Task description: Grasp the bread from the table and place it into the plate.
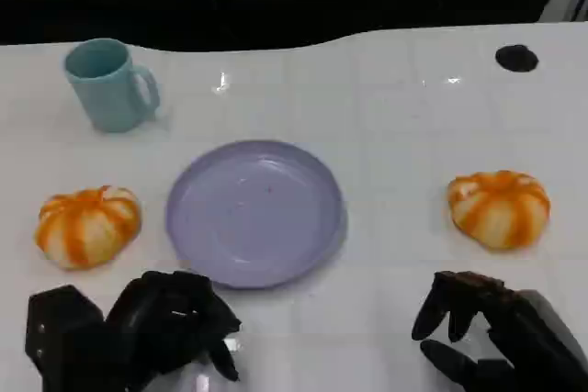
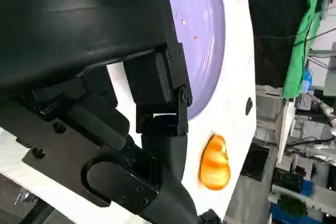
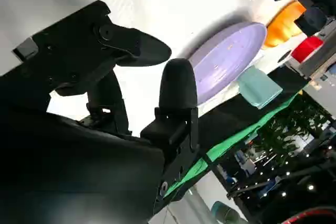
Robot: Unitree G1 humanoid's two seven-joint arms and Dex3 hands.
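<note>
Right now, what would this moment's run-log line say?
stage: pre-grasp | left hand: empty | right hand: empty | breads: on table | plate: empty

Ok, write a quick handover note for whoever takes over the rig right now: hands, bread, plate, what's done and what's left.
Left hand: holds nothing, low at the table's near edge, in front of the plate.
Right hand: holds nothing, fingers closed, near edge.
Left bread lies on the table left of the plate; right bread lies to its right. Both untouched.
Plate holds nothing.
Done: nothing yet.
Left: grasp a bread and set it in the plate.
</note>
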